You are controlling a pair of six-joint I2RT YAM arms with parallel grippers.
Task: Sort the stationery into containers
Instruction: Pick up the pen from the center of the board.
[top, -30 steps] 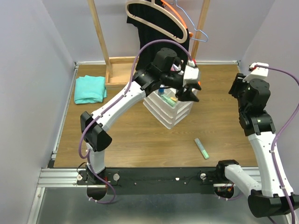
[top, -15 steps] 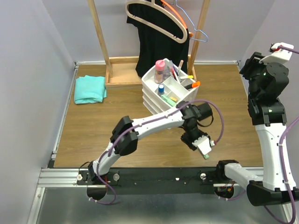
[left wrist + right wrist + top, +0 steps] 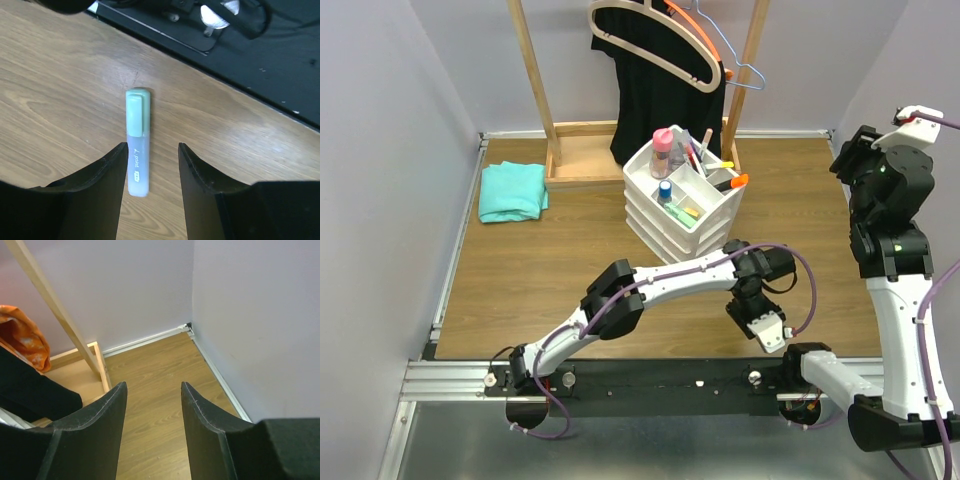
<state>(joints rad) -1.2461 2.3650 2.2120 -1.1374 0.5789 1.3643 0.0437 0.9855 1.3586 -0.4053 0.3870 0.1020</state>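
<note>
Wooden table (image 3: 55,95): left hand (image 3: 151,146) low, spread above green highlighter (image 3: 137,150) (lying flat); right hand (image 3: 153,386) raised, spread.

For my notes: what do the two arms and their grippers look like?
The left arm and right arm have white links and black joints, with a purple cable looping alongside each. The left gripper and right gripper have broad, black, tapered fingers.
</note>
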